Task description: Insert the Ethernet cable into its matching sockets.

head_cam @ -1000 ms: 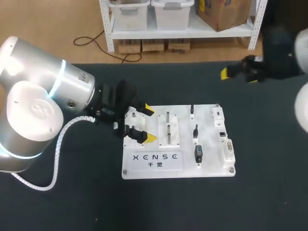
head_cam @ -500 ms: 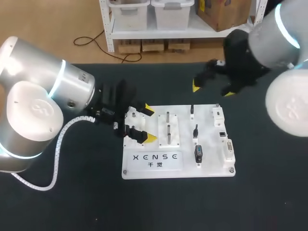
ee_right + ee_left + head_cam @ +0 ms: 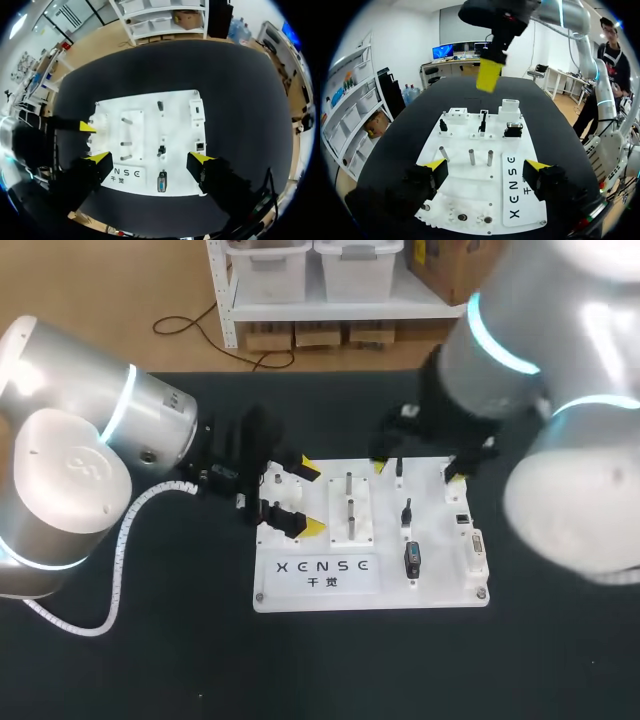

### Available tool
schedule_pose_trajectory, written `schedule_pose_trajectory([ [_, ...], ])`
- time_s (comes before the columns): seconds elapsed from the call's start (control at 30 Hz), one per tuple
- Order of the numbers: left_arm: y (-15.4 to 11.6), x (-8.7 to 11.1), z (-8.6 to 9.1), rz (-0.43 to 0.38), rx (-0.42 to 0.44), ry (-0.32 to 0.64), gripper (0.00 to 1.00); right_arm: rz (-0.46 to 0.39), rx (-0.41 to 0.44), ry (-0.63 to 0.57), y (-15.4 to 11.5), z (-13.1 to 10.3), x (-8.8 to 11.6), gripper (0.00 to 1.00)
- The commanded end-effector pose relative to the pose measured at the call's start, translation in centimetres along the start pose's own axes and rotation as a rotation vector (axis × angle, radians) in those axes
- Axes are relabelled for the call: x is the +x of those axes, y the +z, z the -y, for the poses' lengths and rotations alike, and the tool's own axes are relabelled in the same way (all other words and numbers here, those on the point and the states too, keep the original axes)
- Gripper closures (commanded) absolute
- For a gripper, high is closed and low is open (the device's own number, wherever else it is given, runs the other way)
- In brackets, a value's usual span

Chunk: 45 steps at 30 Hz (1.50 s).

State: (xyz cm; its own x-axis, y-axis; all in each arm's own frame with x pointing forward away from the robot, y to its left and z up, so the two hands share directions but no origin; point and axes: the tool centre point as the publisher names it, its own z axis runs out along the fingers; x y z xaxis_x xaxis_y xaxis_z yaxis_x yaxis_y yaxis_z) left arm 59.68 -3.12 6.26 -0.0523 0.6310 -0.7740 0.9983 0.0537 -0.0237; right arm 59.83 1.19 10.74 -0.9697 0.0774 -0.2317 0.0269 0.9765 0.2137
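A table (image 3: 150, 660) under dark cloth carries a white board (image 3: 440, 585) near its middle, and cloth shows on every side of it, out to the far edge. The left hand (image 3: 312, 498) hangs over the board's end nearest the table's left edge, fingers spread, holding nothing. The right hand (image 3: 414, 472) hovers over the board's far side, fingers wide apart too. Three black plugs (image 3: 406, 512) stand beside white socket blocks (image 3: 475, 552) — which is the Ethernet one I cannot tell.

Left tool (image 3: 486, 166) and right tool (image 3: 151, 159) both spread wide.
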Motion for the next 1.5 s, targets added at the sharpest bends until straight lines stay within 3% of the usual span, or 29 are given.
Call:
schedule_pose_trajectory([
  [0.03, 0.0, 0.0, -0.1, -0.004, 0.001, 0.000, 0.00, 0.001, 0.323, 0.015, 2.1, -0.8, 0.6, 0.00],
  [0.2, 0.0, 0.0, -0.1, -0.004, 0.001, 0.000, 0.00, -0.011, 0.376, -0.006, 3.1, -0.2, 0.9, 0.00],
  [0.57, 0.0, 0.0, -0.1, -0.004, 0.001, 0.000, 0.00, -0.014, 0.401, -0.019, 4.6, 1.4, 0.9, 0.00],
  [1.0, 0.0, 0.0, -0.1, -0.004, 0.001, 0.000, 0.00, 0.022, 0.332, -0.014, 6.4, 2.4, 0.8, 0.00],
  [1.5, 0.0, 0.0, -0.1, -0.004, 0.001, 0.000, 0.00, -0.001, 0.236, -0.030, 7.8, 2.4, 0.7, 0.00],
])
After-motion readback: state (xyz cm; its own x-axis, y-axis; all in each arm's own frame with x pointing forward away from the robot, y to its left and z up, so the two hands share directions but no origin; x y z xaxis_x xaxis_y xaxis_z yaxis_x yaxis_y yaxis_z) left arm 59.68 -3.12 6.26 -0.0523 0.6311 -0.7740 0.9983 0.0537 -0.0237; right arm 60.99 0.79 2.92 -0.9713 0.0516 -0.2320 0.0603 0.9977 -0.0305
